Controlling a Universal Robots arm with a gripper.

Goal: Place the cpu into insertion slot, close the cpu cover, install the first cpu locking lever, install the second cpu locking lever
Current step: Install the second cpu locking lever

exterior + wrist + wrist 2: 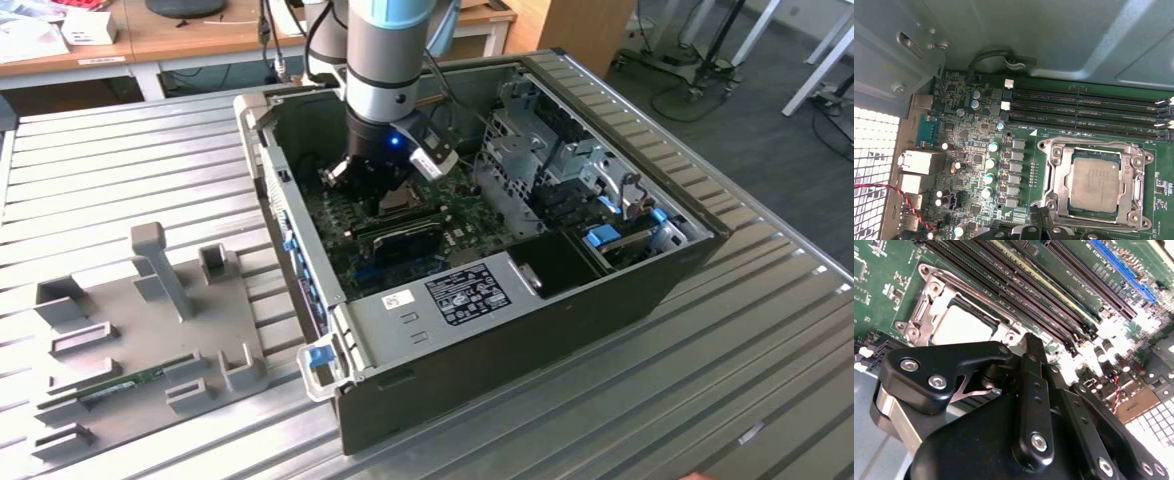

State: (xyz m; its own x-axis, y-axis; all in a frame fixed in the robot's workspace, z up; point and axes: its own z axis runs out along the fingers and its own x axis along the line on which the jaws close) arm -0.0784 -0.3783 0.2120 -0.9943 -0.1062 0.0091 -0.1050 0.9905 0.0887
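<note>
The gripper (1029, 347) hangs inside the open computer case (534, 300), fingers together and empty, just beside the insertion slot (1094, 185). The cpu (1095, 184) lies seated there, the cpu cover (1054, 170) down around it.

Open black computer case and what sits around my workspace

I look down into an open black metal computer case (561, 300) lying on a ribbed silvery metal table (120, 170), with a green motherboard (974, 145) on its floor. Long narrow black memory slots (1084, 107) run in parallel rows across the board, a blue expansion slot (1119, 265) lies beyond them, and a twisted red and black wire (884, 189) crosses near the perforated wall. On the table towards the exterior view's left rests a grey plastic fixture tray (134, 330) with upright posts.
</note>
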